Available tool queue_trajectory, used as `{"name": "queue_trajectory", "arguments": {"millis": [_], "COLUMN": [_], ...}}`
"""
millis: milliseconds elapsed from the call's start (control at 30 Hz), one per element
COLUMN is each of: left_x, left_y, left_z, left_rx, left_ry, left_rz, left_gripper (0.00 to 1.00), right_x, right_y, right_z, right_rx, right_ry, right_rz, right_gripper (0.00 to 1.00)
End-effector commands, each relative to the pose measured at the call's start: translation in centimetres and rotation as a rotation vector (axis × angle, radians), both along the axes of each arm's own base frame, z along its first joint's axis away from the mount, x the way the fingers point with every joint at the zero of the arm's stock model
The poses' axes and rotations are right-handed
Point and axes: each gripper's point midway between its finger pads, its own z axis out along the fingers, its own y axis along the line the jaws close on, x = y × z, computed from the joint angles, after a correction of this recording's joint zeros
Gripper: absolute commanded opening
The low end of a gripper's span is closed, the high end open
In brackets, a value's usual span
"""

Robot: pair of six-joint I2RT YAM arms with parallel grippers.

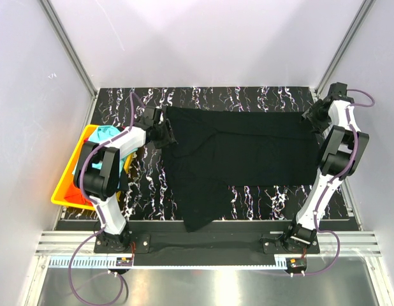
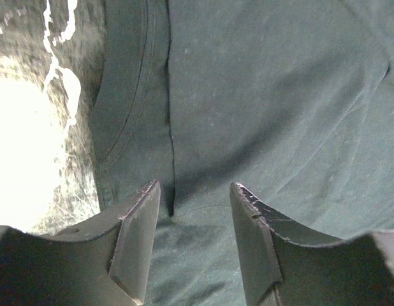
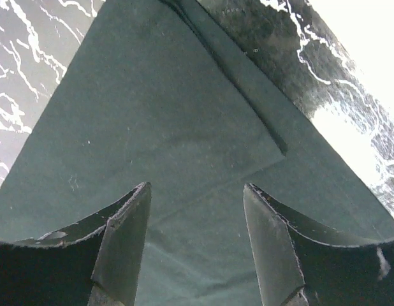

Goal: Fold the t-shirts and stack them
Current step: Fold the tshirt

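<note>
The black t-shirt lies spread out on the dark table. Its long way runs from left to right across the far half. One part on its left side reaches down to the near edge. The left gripper is at the shirt's left end, with its fingers apart and nothing pinched. The right gripper is at the right end, and it is open over the cloth too. A turquoise shirt sits in the yellow bin, off to the left.
</note>
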Motion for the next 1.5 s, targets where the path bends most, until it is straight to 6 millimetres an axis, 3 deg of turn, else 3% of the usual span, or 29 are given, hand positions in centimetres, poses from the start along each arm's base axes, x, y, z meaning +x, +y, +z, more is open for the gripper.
{"name": "queue_trajectory", "arguments": {"millis": [0,67,367,600,800,900,1033,1133,1200,1300,1467], "left_x": [-0.6,-0.9,-1.8,-1.8,-1.5,-1.6,-2.2,-2.1,-2.0,-1.6,-1.0], "left_y": [-0.5,-0.7,-1.0,-2.1,-2.1,-1.6,-1.7,-2.3,-2.5,-2.6,-2.9], "left_z": [0.4,0.3,-0.5,0.0,0.2,0.0,-0.9,-1.2,-1.1,-0.6,0.5], "left_rx": [-0.045,-0.057,-0.076,-0.123,-0.122,-0.096,-0.102,-0.125,-0.134,-0.144,-0.155], "left_ry": [0.006,0.015,0.051,0.048,0.050,0.060,0.095,0.108,0.104,0.082,0.053], "left_rz": [-0.018,-0.025,-0.031,-0.056,-0.055,-0.046,-0.047,-0.062,-0.062,-0.070,-0.087], "left_gripper": [0.50,0.47,0.49,0.35,0.38,0.48,0.47,0.34,0.20,0.13,0.00], "right_x": [0.3,0.1,-0.2,-0.7,-1.0,-0.8,-0.9,-1.0,-1.0,-1.3,-2.2], "right_y": [-0.1,-0.1,0.0,-0.7,-1.3,-1.3,-1.4,-1.4,-1.4,-1.7,-2.3], "right_z": [4.2,4.0,3.0,1.5,0.8,0.8,0.4,-0.4,-0.7,-1.1,-1.7], "right_rx": [-0.023,-0.020,-0.004,0.025,0.034,0.042,0.045,0.067,0.078,0.083,0.094], "right_ry": [-0.099,-0.094,-0.080,-0.052,-0.039,-0.044,-0.036,-0.023,-0.023,-0.014,0.005], "right_rz": [0.024,0.023,0.023,-0.017,-0.041,-0.043,-0.051,-0.065,-0.067,-0.090,-0.124], "right_gripper": [0.67,0.67,0.67,0.67,0.67,0.67,0.67,0.61,0.47,0.35,0.36]}}
